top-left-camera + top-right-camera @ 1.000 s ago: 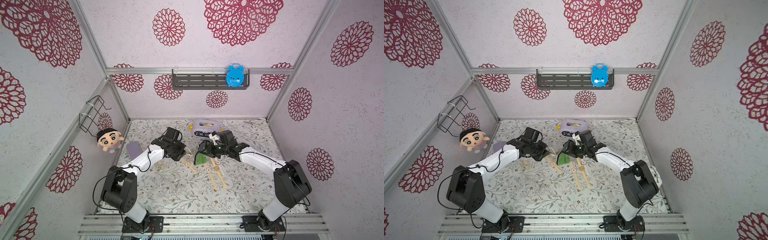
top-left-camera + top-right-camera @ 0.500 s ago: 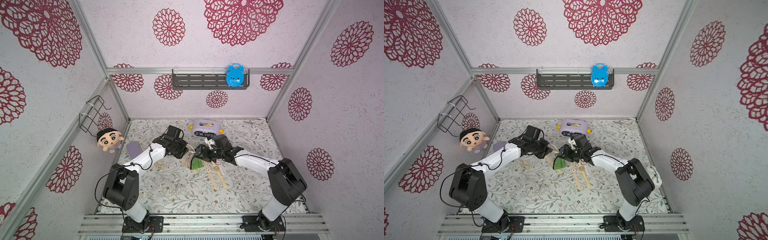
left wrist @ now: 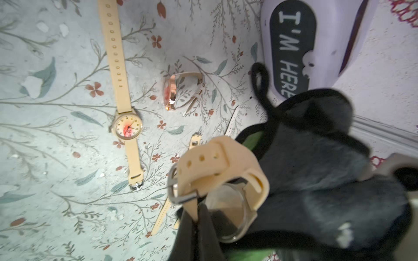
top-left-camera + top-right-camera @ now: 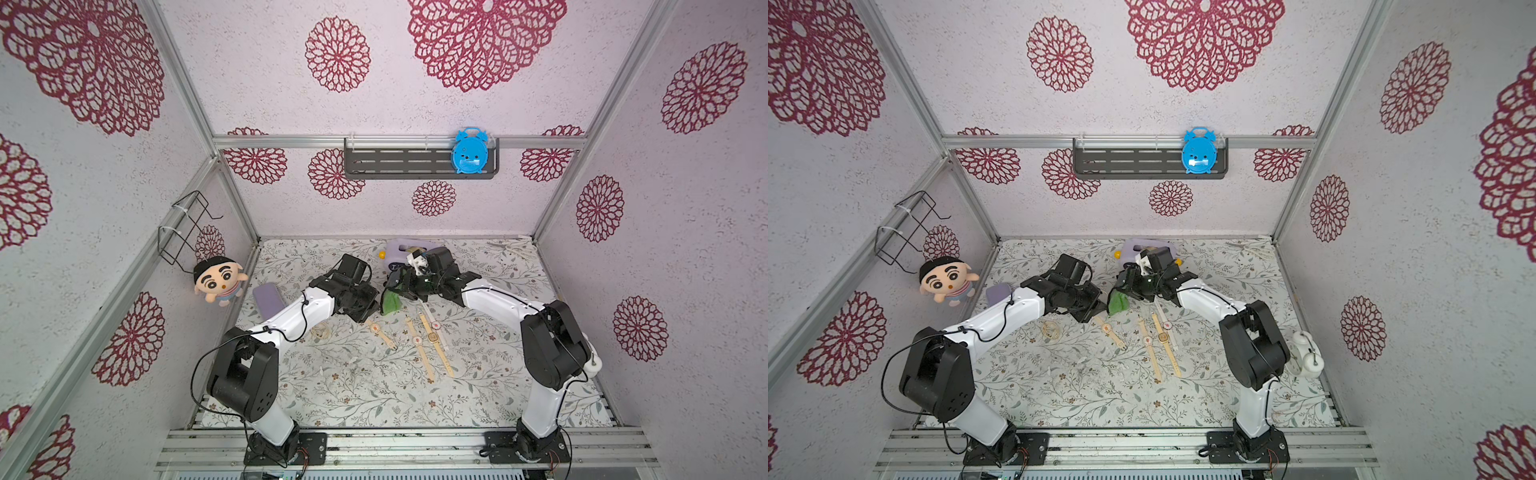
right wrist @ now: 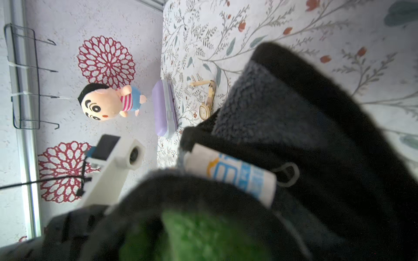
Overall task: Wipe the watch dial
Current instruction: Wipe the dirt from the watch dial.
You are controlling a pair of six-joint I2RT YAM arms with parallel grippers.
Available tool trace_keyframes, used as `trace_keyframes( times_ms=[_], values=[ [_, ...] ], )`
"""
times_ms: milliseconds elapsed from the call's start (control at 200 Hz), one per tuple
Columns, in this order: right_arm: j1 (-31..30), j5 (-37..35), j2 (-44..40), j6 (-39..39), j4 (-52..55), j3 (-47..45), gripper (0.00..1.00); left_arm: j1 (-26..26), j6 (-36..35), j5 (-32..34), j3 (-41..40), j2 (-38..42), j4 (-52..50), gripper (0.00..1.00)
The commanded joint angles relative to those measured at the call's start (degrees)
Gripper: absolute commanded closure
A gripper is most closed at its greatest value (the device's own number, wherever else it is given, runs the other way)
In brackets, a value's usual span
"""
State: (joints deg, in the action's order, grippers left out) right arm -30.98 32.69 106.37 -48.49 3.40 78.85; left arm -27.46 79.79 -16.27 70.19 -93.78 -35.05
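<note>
Since a second ago, my right end effector [image 4: 397,287] has travelled toward the back of the table. The two now stand just beside each other above the floral-patterned table [image 4: 332,386].

Right end effector: closed on one dark grey and green fleece cloth [image 4: 390,302].

Left end effector: closed on one cream rubber-strapped watch with fastened buckle [image 3: 217,171], held clear of the table. In the left wrist view the cloth rests against this watch's case. Whether it covers the dial I cannot tell.

Watches on the table, counted: six. Four lie close together:
- first cream-strapped watch [image 4: 376,328]
- second cream-strapped watch [image 4: 417,340]
- third cream-strapped watch [image 4: 434,337]
- one pale-strapped watch [image 4: 434,325]

One gold bracelet watch [image 5: 204,110] lies apart, near one lilac oblong case [image 5: 164,108]. One rose-gold watch lies beneath my left end effector.

One lilac box lettered "I'M HERE" [image 3: 291,45] stands at the back of the table.
</note>
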Motion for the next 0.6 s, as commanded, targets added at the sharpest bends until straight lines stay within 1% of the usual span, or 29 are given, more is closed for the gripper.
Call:
trace_keyframes(
  times_ms=[0, 145, 260, 375, 430, 595],
  values=[
    [2.24, 1.23, -0.3, 1.9, -0.95, 3.4, 1.0, -1.02, -2.93, -1.4, -1.02, 0.59, -4.21, 1.0],
    [4.12, 1.49, -1.61, 2.51, -0.58, 1.81, 1.0, -0.77, -0.95, -0.99, -3.27, 2.55, -3.86, 1.0],
    [4.8, 1.43, -4.17, 3.0, -0.63, -1.49, 1.0, -0.57, 1.02, 0.61, -3.59, 3.25, -6.45, 1.0],
    [4.79, 1.09, -6.98, 3.92, 0.09, -4.94, 1.0, -0.41, 3.31, 2.79, -3.42, 2.89, -11.96, 1.0],
    [4.88, 0.89, -8.57, 4.24, 0.25, -6.73, 1.0, -0.37, 4.2, 4.37, -2.98, 2.23, -16.1, 1.0],
    [4.78, -0.58, -13.31, 5.7, 1.59, -11.23, 1.0, -0.34, 5.46, 7.72, -0.81, -2.29, -26.29, 0.99]
  ],
)
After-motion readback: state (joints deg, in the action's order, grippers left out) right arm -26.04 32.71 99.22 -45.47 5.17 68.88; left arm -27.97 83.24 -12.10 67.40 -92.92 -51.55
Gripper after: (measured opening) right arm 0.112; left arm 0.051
